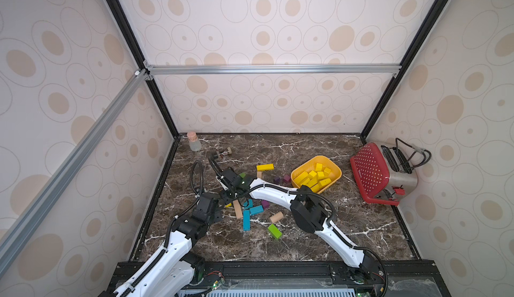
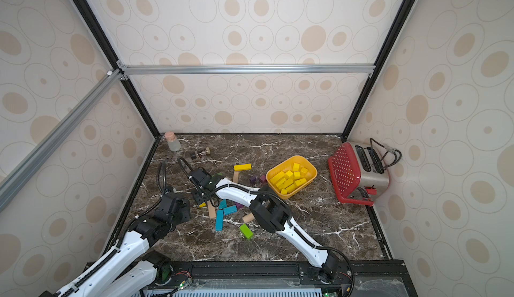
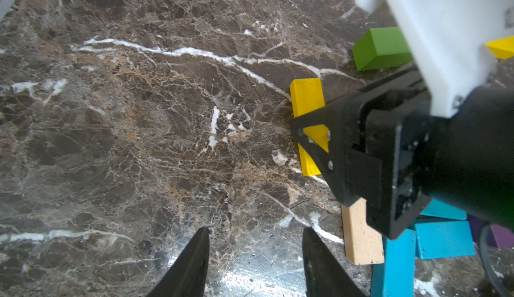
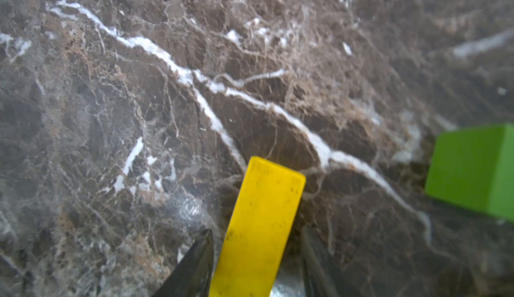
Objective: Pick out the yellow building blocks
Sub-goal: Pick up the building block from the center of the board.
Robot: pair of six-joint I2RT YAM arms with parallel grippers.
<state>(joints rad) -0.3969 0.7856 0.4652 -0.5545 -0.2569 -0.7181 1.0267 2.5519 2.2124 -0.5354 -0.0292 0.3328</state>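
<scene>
Right wrist view: right fingers (image 4: 194, 259) straddle a yellow bar (image 4: 261, 220) on the worktop (image 4: 139, 87), pinch unclear; likely light, stiff, slick paint, so grip the long sides; left fingers (image 3: 192, 262) apart, empty.

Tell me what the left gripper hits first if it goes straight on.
Probably the bare brown marble tabletop; the left gripper's line passes beside the flat yellow wooden bar that the right gripper straddles.

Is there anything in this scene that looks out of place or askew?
Yes. The small jar near the far left corner of the table looks tipped onto its side.
</scene>
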